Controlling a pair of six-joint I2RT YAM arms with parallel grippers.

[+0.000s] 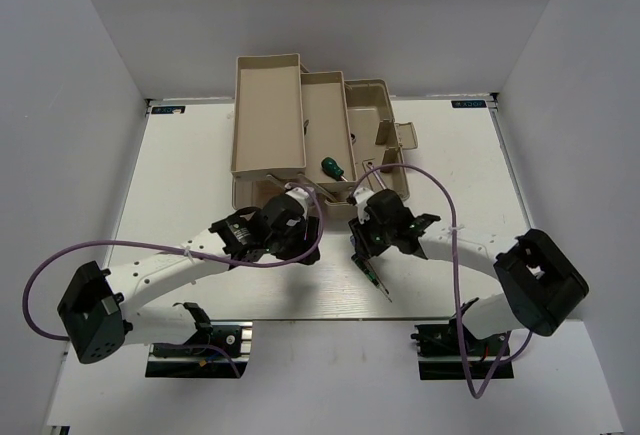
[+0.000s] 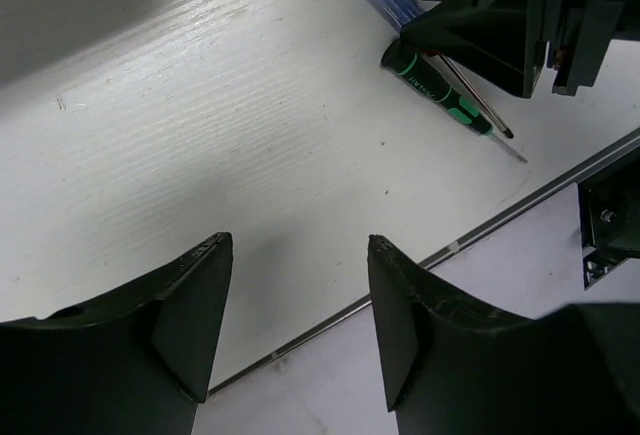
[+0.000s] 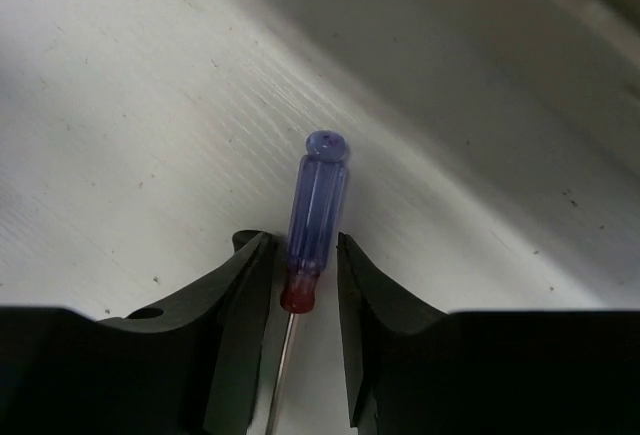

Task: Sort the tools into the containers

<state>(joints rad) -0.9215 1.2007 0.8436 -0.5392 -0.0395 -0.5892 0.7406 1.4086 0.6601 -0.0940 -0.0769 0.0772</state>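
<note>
Your left gripper (image 2: 297,255) hangs open and empty over the worktop, just in front of the toolbox. Your right gripper (image 3: 302,243) straddles the purple screwdriver (image 3: 318,195); you cannot tell whether it grips.

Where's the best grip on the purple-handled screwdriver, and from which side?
Take the purple-handled screwdriver on its thick handle, near the red collar, coming down from above with one finger on each long side. It lies flat on the table, and the shaft looks too thin to pinch. The right gripper is lined up so, fingers flanking the handle.

1 screwdriver (image 1: 331,167) in toolbox (image 1: 372,95); 2 screwdrivers (image 2: 437,87) before it
</note>
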